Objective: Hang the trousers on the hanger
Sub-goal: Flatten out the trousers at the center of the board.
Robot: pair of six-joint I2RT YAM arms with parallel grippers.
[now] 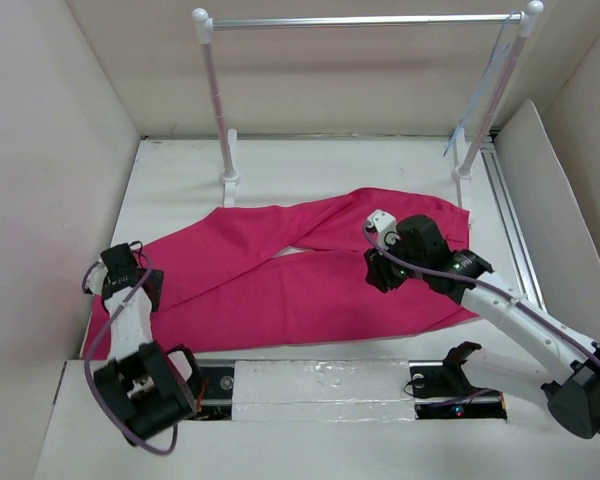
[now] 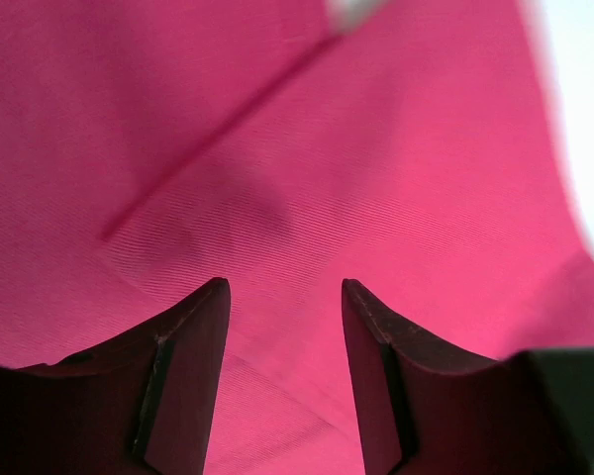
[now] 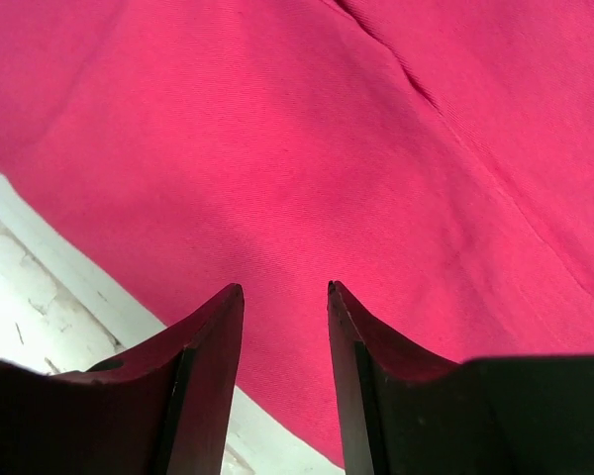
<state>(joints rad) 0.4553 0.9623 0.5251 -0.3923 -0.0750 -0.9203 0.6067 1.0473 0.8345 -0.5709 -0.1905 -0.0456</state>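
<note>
Left gripper (image 2: 285, 287) — jaws apart, nothing between them — hangs close over the trousers (image 1: 280, 280) at their near-left end. Right gripper (image 3: 285, 289), jaws likewise apart and empty, stands over the cloth's right part. The trousers lie spread across the table (image 1: 180, 170). Far right, the hanger (image 1: 472, 100) hangs from the rack (image 1: 360, 20) — well apart from both grippers.

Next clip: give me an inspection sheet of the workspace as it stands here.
Surface: white table, largely covered.
Job's things: trousers spread flat, legs pointing left; hanger hanging bare at the right end of the rack.
Clutter: nothing seen.
Grippers: left gripper open above the trousers' left end; right gripper open above their right end; neither holds them.
Cables: purple cables hang in loose loops.
Surroundings: white walls on three sides.
</note>
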